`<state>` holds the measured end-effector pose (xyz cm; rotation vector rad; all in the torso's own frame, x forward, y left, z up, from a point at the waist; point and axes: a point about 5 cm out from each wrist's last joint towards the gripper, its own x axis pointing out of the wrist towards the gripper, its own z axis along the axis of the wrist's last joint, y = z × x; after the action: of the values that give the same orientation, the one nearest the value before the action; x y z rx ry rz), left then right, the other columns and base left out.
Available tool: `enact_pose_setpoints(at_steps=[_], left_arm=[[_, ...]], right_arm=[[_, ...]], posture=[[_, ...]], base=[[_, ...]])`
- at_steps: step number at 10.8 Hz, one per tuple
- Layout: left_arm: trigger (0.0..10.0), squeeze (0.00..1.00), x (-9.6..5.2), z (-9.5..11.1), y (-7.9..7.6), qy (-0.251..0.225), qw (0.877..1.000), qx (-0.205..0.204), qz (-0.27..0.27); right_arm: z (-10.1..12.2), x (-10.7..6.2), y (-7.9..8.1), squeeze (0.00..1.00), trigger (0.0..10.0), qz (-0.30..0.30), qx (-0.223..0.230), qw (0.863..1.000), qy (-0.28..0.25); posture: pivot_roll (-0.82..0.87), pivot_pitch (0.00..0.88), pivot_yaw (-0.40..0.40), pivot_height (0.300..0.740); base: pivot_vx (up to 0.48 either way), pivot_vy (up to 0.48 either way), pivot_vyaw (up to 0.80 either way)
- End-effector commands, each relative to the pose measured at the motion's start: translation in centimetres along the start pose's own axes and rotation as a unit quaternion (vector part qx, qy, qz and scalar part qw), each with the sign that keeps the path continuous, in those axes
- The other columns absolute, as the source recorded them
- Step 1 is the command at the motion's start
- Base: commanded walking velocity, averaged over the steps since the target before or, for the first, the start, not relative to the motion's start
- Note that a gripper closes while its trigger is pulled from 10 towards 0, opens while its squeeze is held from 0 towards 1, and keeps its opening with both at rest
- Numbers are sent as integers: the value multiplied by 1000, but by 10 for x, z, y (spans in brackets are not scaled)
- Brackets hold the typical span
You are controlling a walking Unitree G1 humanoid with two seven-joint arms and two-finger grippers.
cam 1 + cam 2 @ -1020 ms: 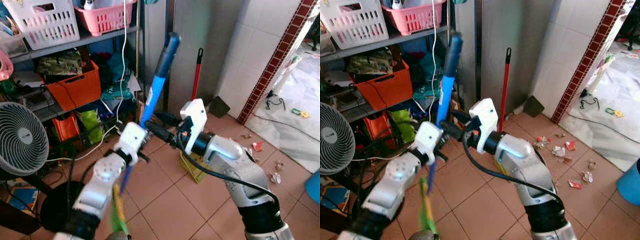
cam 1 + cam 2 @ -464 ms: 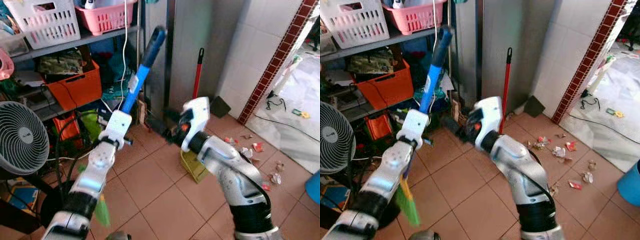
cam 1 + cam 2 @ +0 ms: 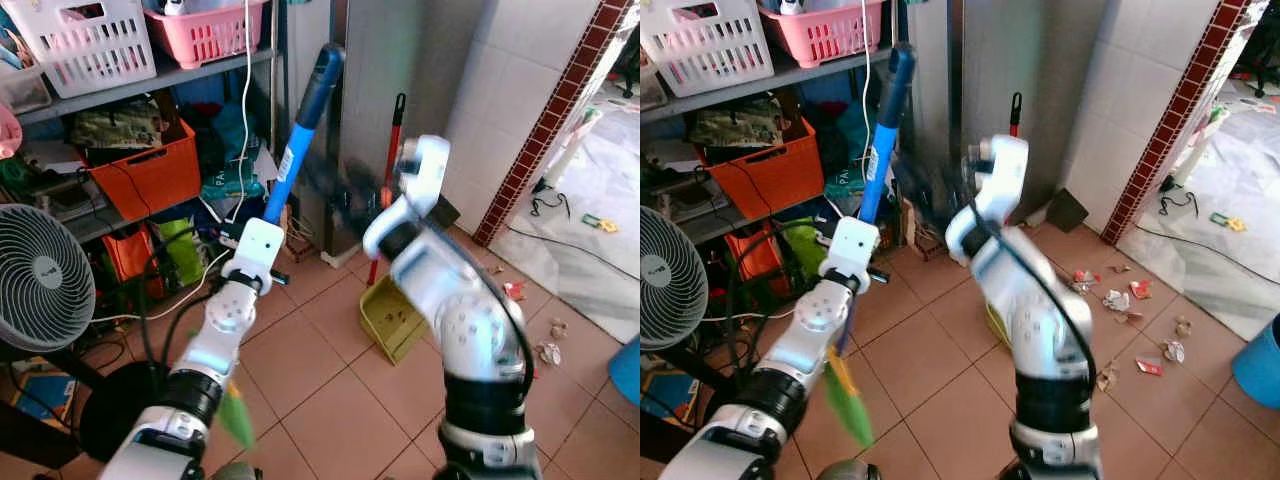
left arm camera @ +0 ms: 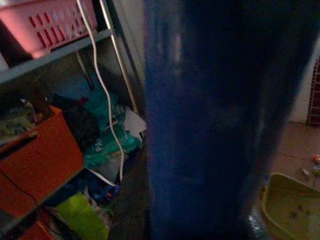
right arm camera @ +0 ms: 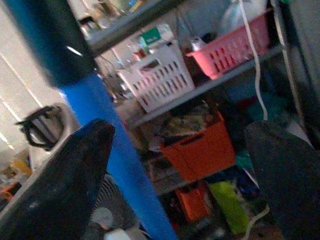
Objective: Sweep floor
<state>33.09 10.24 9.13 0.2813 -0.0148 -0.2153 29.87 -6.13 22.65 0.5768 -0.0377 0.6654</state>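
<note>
My left gripper is shut on a broom's blue handle, which leans up toward the shelf; its green bristles hang blurred below my forearm. In the left wrist view the handle is a dark mass close to the lens. My right gripper is raised and blurred in front of the steel cabinet, open. Its black fingers are spread wide with the blue handle beyond them, untouched. A yellow-green dustpan with a red pole rests on the tiles. Scraps of litter lie to the right.
A grey fan stands at the left. Behind the broom is a cluttered shelf with an orange bin, a pink basket and a hanging white cable. A blue bucket is at the right edge.
My right gripper has risen from beside my left wrist up toward the cabinet. My left arm has stretched forward with the broom, whose handle now stands steeper.
</note>
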Motion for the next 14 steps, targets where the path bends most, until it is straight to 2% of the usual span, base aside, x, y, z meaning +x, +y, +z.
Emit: enact_pose_setpoints(at_steps=[1,2,4,6,8,9,10,11,14], left_arm=[[0,0,5,6,0,-9,1000,-10,0],[0,0,7,7,-4,-9,1000,-9,-7],[0,0,10,9,-8,-10,1000,-12,-11],[0,0,14,12,-13,-11,1000,-16,-18],[0,0,15,13,-17,-14,1000,-17,-22],[0,0,15,13,-20,-15,999,-19,-26],[0,0,14,12,-22,-15,999,-18,-29],[0,0,14,13,-24,-17,999,-19,-32],[0,0,13,12,-26,-16,999,-20,-34]], right_arm=[[8,2,9,1000,10000,18,-5,1000,-16],[10,3,12,1000,10000,24,-23,999,-19],[5,1,17,1000,10000,44,-22,999,-7],[-10,0,23,1000,10000,71,-60,996,14],[-19,7,24,1000,10000,64,-82,994,10],[-20,17,25,812,10000,54,-88,995,-2],[-20,22,25,522,10000,48,-88,995,-7],[-19,31,22,0,10000,32,-95,995,-15],[-11,46,19,0,10000,19,-109,993,-43]], posture=[[-64,0,-1,740],[-63,0,-2,740],[-66,0,-3,740],[-68,0,0,740],[-66,0,3,740],[-66,0,3,740],[-63,0,3,740],[-60,0,-1,740],[-58,0,-5,740]], base=[[0,0,0],[0,0,0],[0,0,0],[0,0,0],[0,0,0],[0,0,0],[0,0,0],[0,0,0],[0,0,0]])
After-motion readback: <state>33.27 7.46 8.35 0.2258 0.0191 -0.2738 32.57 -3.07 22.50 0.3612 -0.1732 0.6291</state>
